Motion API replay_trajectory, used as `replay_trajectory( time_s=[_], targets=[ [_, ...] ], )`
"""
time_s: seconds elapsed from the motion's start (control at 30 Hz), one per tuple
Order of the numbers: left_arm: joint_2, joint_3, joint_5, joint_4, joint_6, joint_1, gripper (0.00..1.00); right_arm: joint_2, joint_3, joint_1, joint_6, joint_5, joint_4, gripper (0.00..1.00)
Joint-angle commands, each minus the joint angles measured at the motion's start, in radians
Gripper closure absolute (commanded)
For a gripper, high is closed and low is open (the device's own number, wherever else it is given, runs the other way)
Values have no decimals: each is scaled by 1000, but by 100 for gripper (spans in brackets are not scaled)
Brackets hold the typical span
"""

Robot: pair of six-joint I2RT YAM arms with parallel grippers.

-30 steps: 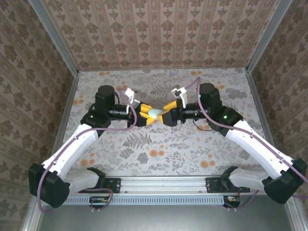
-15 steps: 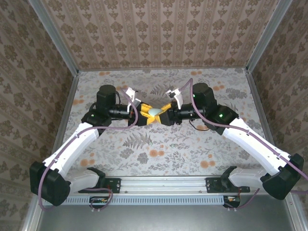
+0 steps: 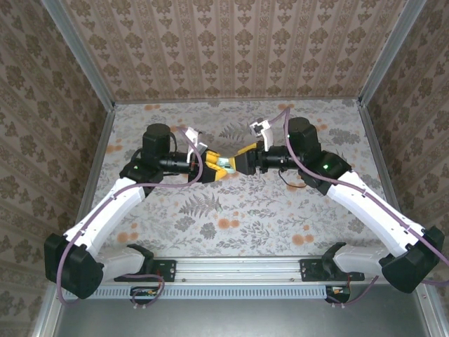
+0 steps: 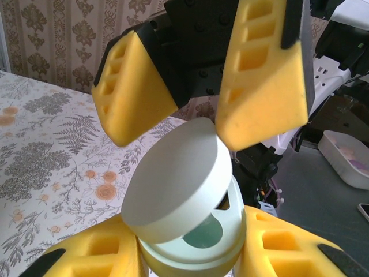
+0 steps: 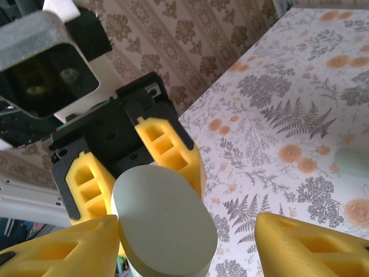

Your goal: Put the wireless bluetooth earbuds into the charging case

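The charging case [image 4: 190, 222] is round and pale mint green. My left gripper [image 4: 190, 254] is shut on its base, yellow pads on both sides. Its lid [image 4: 176, 182] is tilted part open, showing a darker green well inside. No earbuds show in the case. My right gripper [image 5: 184, 231] is open around the lid [image 5: 164, 222]: its left finger [image 5: 57, 251] touches the lid's edge and its right finger [image 5: 311, 248] stands well clear. From above, both grippers meet over the table's middle, left gripper [image 3: 214, 168] and right gripper [image 3: 237, 161], with the case [image 3: 224, 166] between them.
A small pale green piece [image 5: 353, 161] lies on the floral table [image 3: 231, 217], cut by the frame edge; I cannot tell whether it is an earbud. Patterned walls [image 3: 231, 49] close off the back and sides. A metal rail [image 3: 238, 267] runs along the near edge.
The right gripper pressed in against the case, then turned and drew back a little. The lid, flat before, now stands part open. The left gripper kept its hold.
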Motion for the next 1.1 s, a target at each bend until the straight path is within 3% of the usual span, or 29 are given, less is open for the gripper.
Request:
replay_trajectory(
  time_s=[0.0,0.3,0.63,0.8,0.93,1.07],
  targets=[
    [-21,39,106,7,27,-24,86,12,5,-29,34,132,-1,36],
    [-16,38,97,11,26,-24,86,-6,-12,-62,97,228,-40,34],
    [-6,38,83,23,19,-21,87,-19,-18,-84,127,208,-42,34],
    [9,41,80,20,9,-14,87,-65,-33,-85,97,108,2,33],
    [13,42,79,20,6,-11,87,-124,-95,-74,43,-25,69,24],
    [18,45,86,30,-6,-11,88,-158,-121,-32,-37,-33,34,17]
  ],
)
